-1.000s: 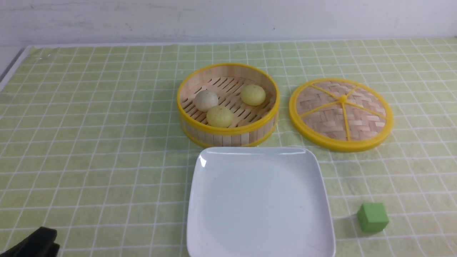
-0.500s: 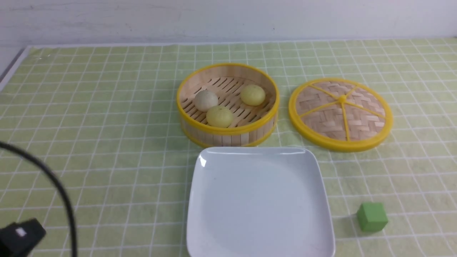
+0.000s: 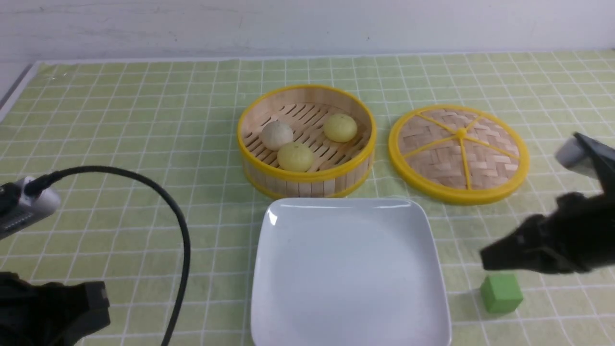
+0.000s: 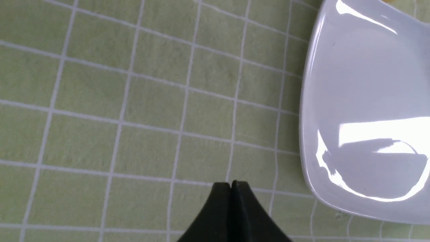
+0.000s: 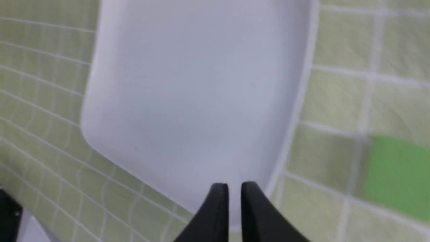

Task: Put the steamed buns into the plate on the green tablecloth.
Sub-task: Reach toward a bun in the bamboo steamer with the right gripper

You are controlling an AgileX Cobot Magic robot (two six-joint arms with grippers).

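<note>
Three steamed buns lie in the round bamboo steamer (image 3: 250, 120): a greyish one (image 3: 276, 134) and two pale yellow ones (image 3: 295, 156) (image 3: 340, 127). In front of the steamer, the white square plate (image 3: 350, 269) (image 4: 362, 84) (image 5: 195, 101) sits bare on the green tablecloth (image 3: 120, 144). My left gripper (image 4: 231, 184) is shut on nothing, low over the cloth left of the plate. My right gripper (image 3: 487, 259) (image 5: 234, 186) hovers at the plate's right edge. Its fingers stand a narrow gap apart with nothing between them.
The woven steamer lid (image 3: 459, 153) lies flat to the right of the steamer. A green cube (image 3: 500, 293) (image 5: 399, 174) rests just below my right gripper. My left arm (image 3: 48, 312) and its looping black cable (image 3: 182, 230) fill the near left corner.
The left arm has risen further into view at the near left, cable looping up. The right arm has entered from the right, above the green cube. Buns, plate and lid have not moved.
</note>
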